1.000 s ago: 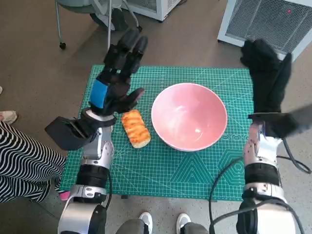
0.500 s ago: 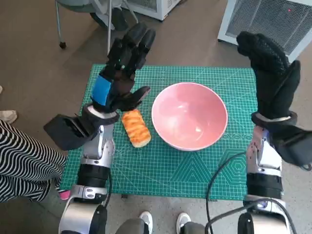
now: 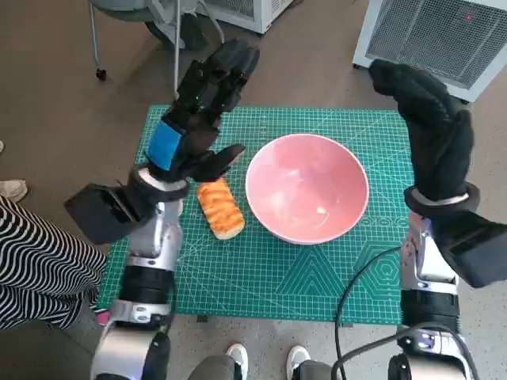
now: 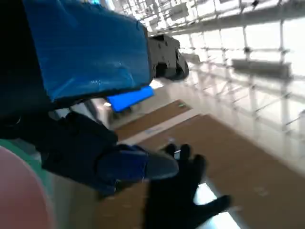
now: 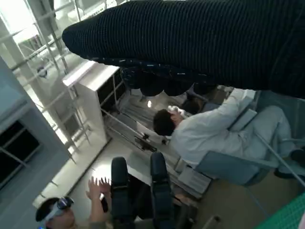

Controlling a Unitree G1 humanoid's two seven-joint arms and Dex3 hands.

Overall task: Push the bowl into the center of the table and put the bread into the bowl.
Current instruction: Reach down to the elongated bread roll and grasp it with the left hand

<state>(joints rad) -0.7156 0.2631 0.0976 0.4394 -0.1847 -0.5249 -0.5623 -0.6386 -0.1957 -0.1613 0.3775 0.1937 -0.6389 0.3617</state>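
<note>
my left robot hand [image 3: 192, 131] is raised spread and empty, pointing up beyond the bread [image 3: 220, 208], which lies just beside the pink bowl [image 3: 307, 188] mid-tabletop, so i should first move back and turn the hand down toward the bread.

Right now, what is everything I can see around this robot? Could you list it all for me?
Bowl: one, pink, empty, on the mat near its middle.
Bread: one, golden-brown, on the mat just left of the bowl, apart from it.
Mat: one, green with a grid, covering the table.
White units: two with grilles, on the floor beyond the table, one at top right, one at top centre.
Striped leg: one person's, black and white, at the left edge.
Shoes: a white pair, at the bottom edge.
Person in white: one, seated, in the right wrist view.
Left robot hand: black with blue tape, raised over the mat's far left, holding nothing.
Right robot hand: black glove, raised right of the bowl, holding nothing.
</note>
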